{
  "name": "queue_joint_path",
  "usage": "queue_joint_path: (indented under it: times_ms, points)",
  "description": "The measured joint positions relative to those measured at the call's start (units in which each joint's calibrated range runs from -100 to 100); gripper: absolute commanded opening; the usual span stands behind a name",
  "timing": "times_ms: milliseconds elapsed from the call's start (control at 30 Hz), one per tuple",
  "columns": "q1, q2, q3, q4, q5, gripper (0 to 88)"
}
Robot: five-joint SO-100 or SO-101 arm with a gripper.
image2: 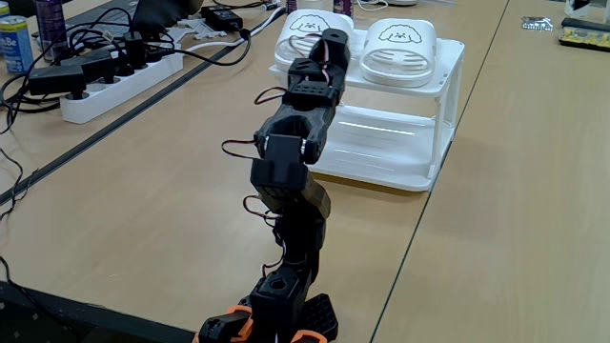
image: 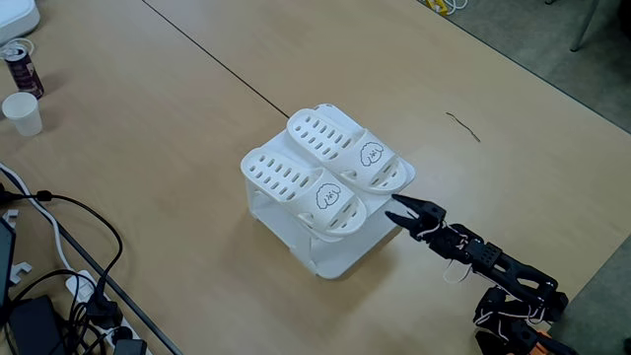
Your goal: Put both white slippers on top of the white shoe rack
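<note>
Pincer (image: 401, 209), seen in a fixed view from above: black, two pointed fingertips spread a little, narrow gap, nothing between them. It sits just off the near corner of the white shoe rack (image: 340, 258), at about top-panel height; can't tell if a tip touches the rack edge. Behind the pincer the black arm (image: 493, 264) runs back to lower right of that view, w/ white wires on it.

In a fixed view from behind the arm (image2: 291, 162), the arm rises from an orange-and-black base (image2: 272, 322) & stretches toward the rack (image2: 419, 143); the pincer itself is hidden behind the wrist there, so its state can't be read in that pic.

Straight ahead of the pincer: both white slippers on the rack's flat top, side by side, touching or nearly so, cartoon-face ends toward the pincer. Nearer one (image: 306, 189) & farther one (image: 350, 148) in the view from above; in the view from behind, one (image2: 398, 48) is clear of the arm, the other (image2: 300, 33) partly covered by it.

Beyond the rack, well apart from the pincer: paper cup (image: 23, 112), drink can (image: 22, 67), black cables (image: 69, 247), white power strip (image2: 119, 81).
</note>
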Motion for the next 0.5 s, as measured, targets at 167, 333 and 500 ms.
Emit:
queue_joint_path:
  times_ms: [167, 333, 500]
  points:
    - [-1.4, 0.1, 0.0, 0.0, 0.0, 23.2]
    - [-1.4, 4.3, -2.1, 0.0, 0.0, 23.2]
    - [-1.4, 10.0, -6.6, 0.0, 0.0, 23.2]
